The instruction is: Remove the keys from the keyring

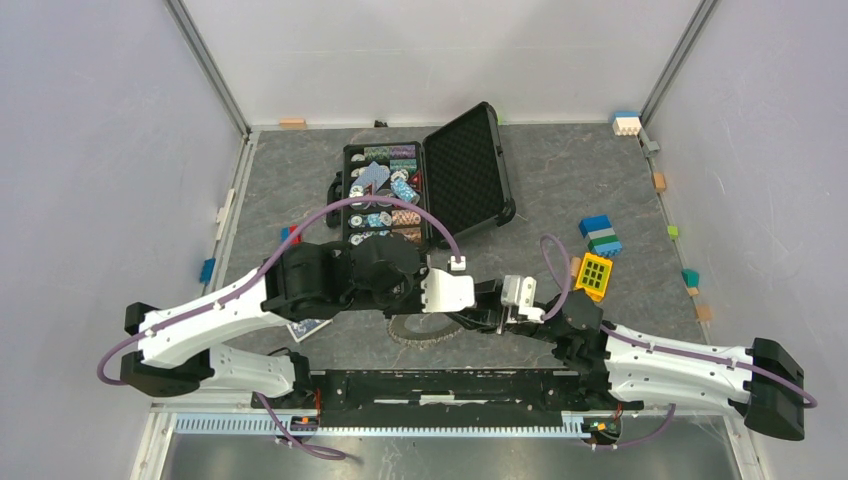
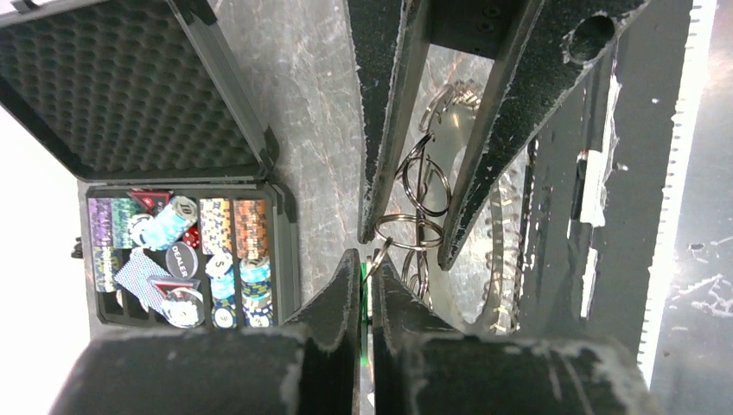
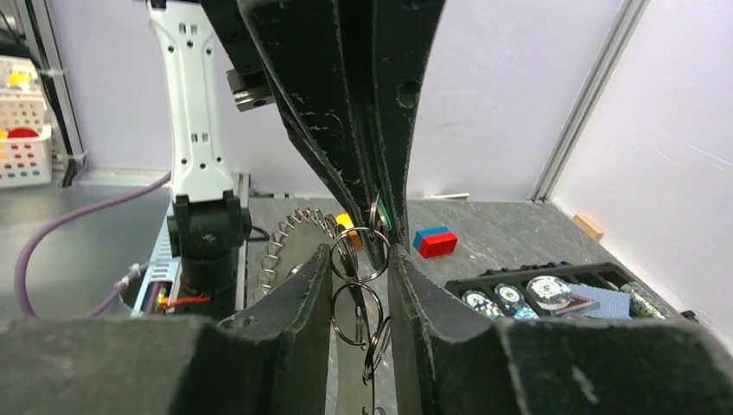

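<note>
Keys (image 1: 432, 331) mostly hidden beneath both arms.

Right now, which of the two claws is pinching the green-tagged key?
The left claw: its fingers are closed flat on the green tag. The right claw is wider apart, straddling the small split rings instead of gripping the tag.

A black case (image 1: 470, 175) lies open on the grey table (image 1: 560, 180), full of poker chips (image 1: 385, 195). Right of it lie a yellow grid block (image 1: 595, 275) and a blue-green brick stack (image 1: 601, 235).
</note>
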